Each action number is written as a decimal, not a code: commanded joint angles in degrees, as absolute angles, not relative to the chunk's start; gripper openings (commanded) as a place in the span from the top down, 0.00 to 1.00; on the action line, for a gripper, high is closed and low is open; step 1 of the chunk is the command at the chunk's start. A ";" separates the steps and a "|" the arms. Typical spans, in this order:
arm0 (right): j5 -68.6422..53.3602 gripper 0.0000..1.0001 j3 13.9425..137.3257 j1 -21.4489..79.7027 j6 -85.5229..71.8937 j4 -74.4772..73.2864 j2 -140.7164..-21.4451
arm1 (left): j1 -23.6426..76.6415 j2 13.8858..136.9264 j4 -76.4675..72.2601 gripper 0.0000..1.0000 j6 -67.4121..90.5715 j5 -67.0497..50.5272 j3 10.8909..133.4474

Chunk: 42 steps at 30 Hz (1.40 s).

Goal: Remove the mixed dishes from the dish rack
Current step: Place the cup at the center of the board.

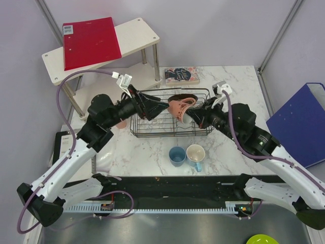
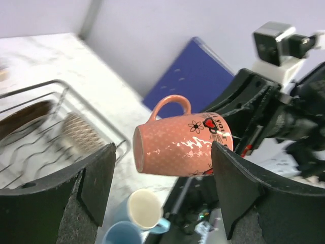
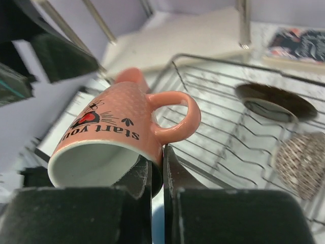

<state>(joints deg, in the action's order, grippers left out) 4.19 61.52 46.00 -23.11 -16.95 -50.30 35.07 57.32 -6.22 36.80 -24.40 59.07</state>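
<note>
Marble tabletop under both arms, and the dish rack sits mid-table, thin dark wire with wavy divider rows. My right gripper is clamped on the pink mug, one finger inside the mouth and one outside, pinching the rim wall just beside the handle. The mug hangs on its side above the rack, clear of the wire. Its handle is up, its mouth is toward my right wrist and its base points across at my left gripper.

That left gripper stands with its jaws wide apart and holds nothing. The mug lies just ahead of its foam pads, long axis running from one pad to the other. I can't tell whether the pads reach around the ends.

Glossy glaze, dimpled skin, printed lettering: slick, I'd judge, and a rim pinch lets it swing. The right arm has it, so the set-down is its job, probably toward the near side by the blue cup and the light-blue mug. A dark plate and a speckled bowl lie in the rack.
</note>
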 commanded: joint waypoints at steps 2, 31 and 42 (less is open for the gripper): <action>7.74 1.00 67.05 46.05 -14.07 -34.17 -54.22 | 34.89 54.94 10.63 0.19 25.93 -12.66 59.24; -18.92 1.00 62.13 49.57 24.17 -24.34 -45.96 | 34.89 42.54 15.29 0.23 13.28 -11.77 51.68; -40.51 1.00 68.73 51.59 29.18 -38.13 -49.13 | 35.68 45.70 18.55 0.34 6.95 -35.39 56.16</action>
<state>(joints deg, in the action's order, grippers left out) -29.17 62.67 50.50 26.20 -35.22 -50.17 35.14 45.01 18.65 12.01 -22.85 54.83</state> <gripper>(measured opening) 0.071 0.675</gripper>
